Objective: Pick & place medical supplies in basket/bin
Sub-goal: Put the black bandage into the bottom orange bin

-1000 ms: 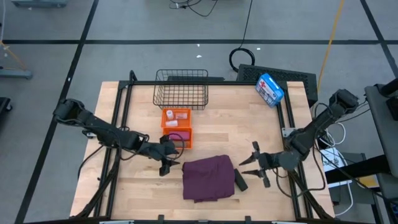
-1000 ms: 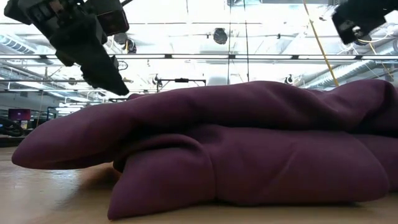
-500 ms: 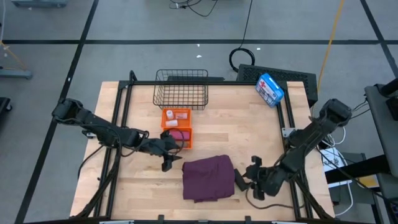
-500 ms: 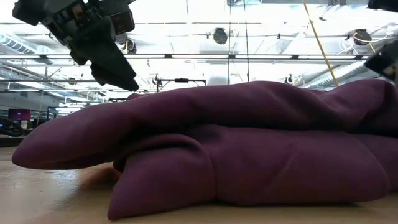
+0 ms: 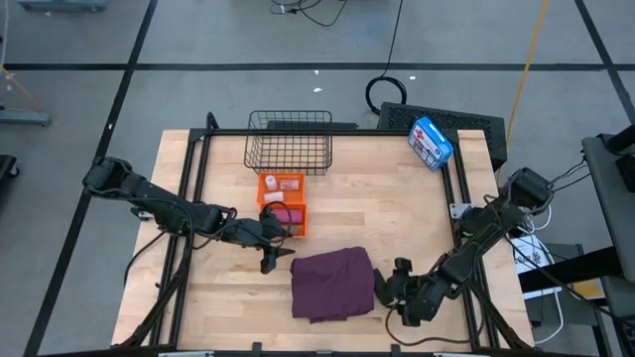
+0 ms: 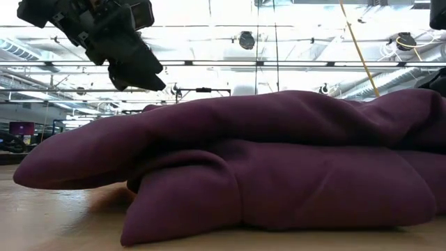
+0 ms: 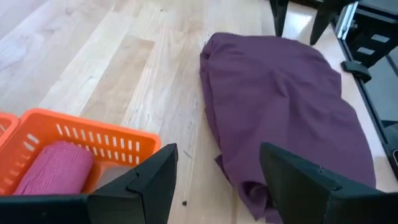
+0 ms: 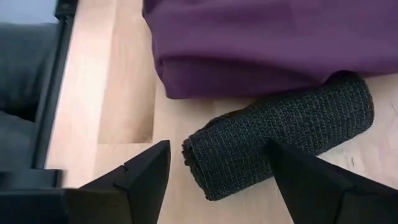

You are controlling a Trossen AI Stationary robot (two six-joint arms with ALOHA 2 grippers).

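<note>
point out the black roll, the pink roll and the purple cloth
black roll [image 8: 283, 134], right wrist view, middle of its knitted side
pink roll [image 7: 55, 168], left wrist view, its top, inside the orange tray
purple cloth [image 5: 330, 283], high view, centre of the folded heap

This is a robotics lab or industrial workshop hall. From above, a wooden table [image 5: 377, 213] in a black metal frame stands on grey floor with dark seams, a coiled black cable [image 5: 389, 91] at twelve o'clock. The low view shows a high ceiling of exposed pipes, beams and hanging lamps [image 6: 247, 40].
</note>
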